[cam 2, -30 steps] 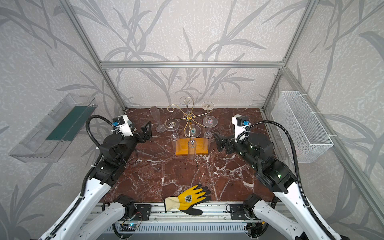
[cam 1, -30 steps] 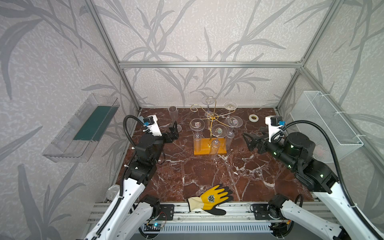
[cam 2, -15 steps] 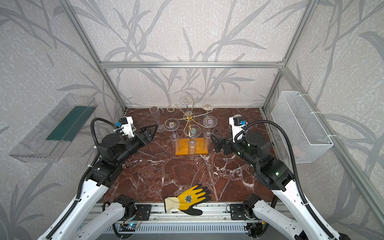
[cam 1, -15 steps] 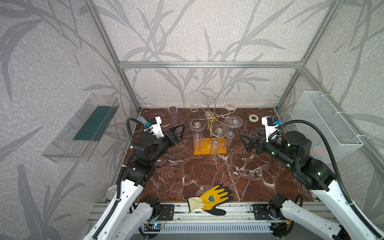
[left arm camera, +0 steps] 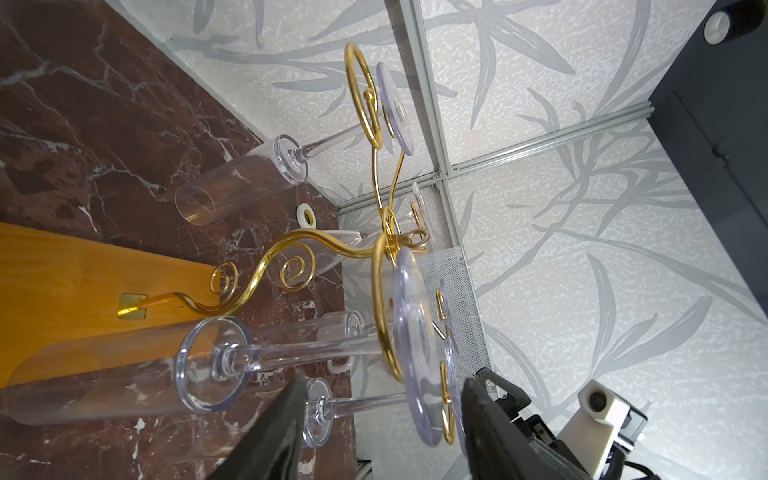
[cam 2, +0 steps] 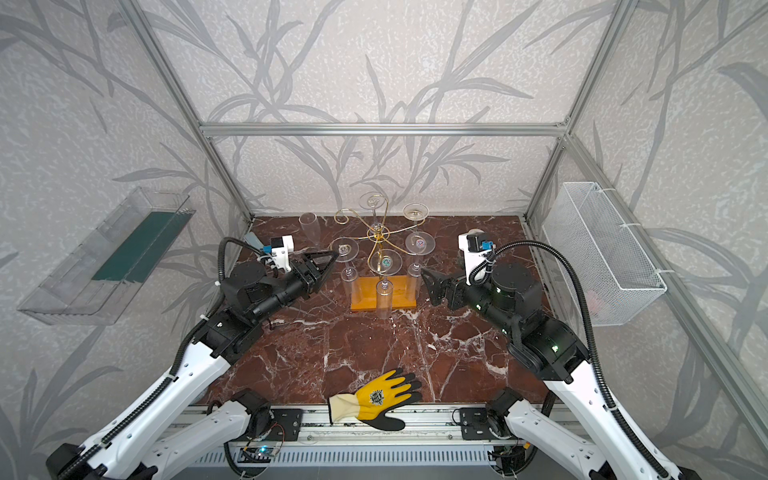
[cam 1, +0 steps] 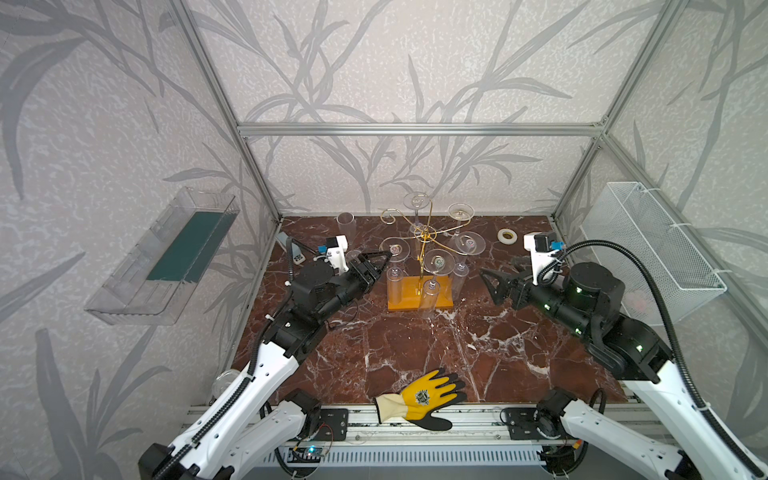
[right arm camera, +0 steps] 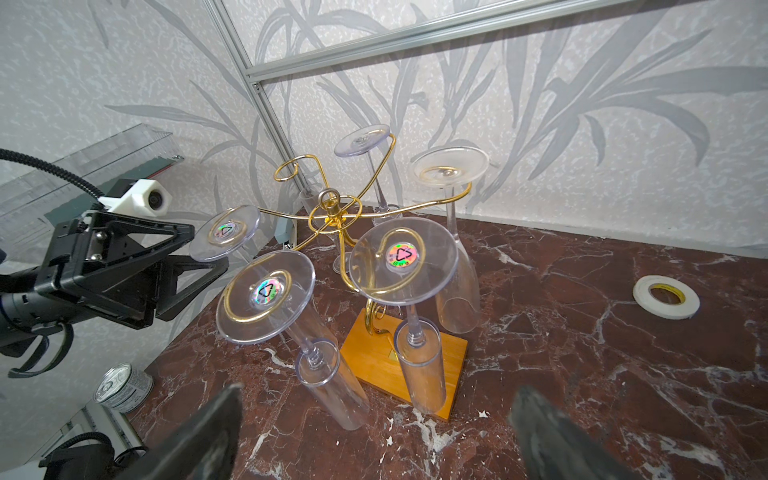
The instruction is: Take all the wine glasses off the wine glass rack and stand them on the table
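Observation:
The wine glass rack (cam 1: 417, 294) (cam 2: 380, 294) is gold wire on a yellow-orange base (right arm camera: 399, 353) (left arm camera: 62, 270). Several clear wine glasses hang upside down from it. My left gripper (cam 1: 380, 264) (cam 2: 330, 264) (right arm camera: 208, 249) is open at the leftmost hanging wine glass (cam 1: 395, 249) (cam 2: 345, 249) (right arm camera: 224, 232), its tips just under the foot. In the left wrist view the gripper (left arm camera: 382, 415) has a gap between its jaws, with that glass's stem (left arm camera: 311, 353) just ahead. My right gripper (cam 1: 488, 276) (cam 2: 428, 278) (right arm camera: 378, 436) stands wide open and empty, right of the rack.
One glass (cam 1: 345, 224) stands upright at the back left. A tape roll (cam 1: 507, 236) lies at the back right and a yellow glove (cam 1: 419, 399) on the front edge. A can (right arm camera: 120, 388) sits front left. Side walls carry a wire basket (cam 1: 648, 249) and a clear tray (cam 1: 166, 253).
My left gripper has swung right to the leftmost hanging glass and its jaws have narrowed. My right gripper has edged left towards the rack and stayed open.

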Robot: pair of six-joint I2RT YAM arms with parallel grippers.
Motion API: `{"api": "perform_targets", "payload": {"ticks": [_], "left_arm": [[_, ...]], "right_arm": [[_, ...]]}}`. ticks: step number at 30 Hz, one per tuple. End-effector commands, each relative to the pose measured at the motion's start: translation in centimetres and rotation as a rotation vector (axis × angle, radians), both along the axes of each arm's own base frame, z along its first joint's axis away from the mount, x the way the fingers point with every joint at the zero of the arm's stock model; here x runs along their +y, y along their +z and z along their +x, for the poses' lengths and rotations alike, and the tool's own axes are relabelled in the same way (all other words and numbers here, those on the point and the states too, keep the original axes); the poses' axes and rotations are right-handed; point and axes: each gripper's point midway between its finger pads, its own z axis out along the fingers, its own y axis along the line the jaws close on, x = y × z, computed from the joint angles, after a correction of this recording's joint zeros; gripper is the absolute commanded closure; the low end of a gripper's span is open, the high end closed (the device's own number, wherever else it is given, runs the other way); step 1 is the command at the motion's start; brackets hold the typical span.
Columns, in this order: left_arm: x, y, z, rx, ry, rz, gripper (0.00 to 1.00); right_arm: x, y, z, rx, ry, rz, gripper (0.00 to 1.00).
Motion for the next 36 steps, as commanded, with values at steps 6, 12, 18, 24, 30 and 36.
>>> {"api": "perform_targets", "payload": {"ticks": [6, 12, 18, 24, 30, 36], "left_arm": [[-0.7, 2.3, -0.1, -0.023, -0.007, -0.055, 0.56], [-0.6, 2.2, -0.2, -0.014, -0.001, -0.046, 0.64], [-0.5, 2.0, -0.3, -0.009, 0.008, -0.045, 0.73], [-0.5, 1.9, -0.3, -0.005, 0.013, -0.049, 0.79], [-0.2, 2.0, -0.2, -0.008, 0.030, -0.061, 0.86], [0.2, 2.1, -0.4, -0.008, 0.043, -0.079, 0.91]], "right_arm": [[-0.7, 0.8, -0.5, -0.025, -0.016, 0.011, 0.01], [-0.9, 0.7, -0.5, -0.022, -0.024, 0.014, 0.01], [-1.1, 0.7, -0.6, -0.021, -0.031, 0.018, 0.01], [-1.3, 0.6, -0.6, -0.020, -0.041, 0.020, 0.01], [-1.4, 0.9, -0.7, -0.023, -0.043, 0.027, 0.01], [-1.9, 1.0, -0.9, -0.028, -0.060, 0.025, 0.01]]}}
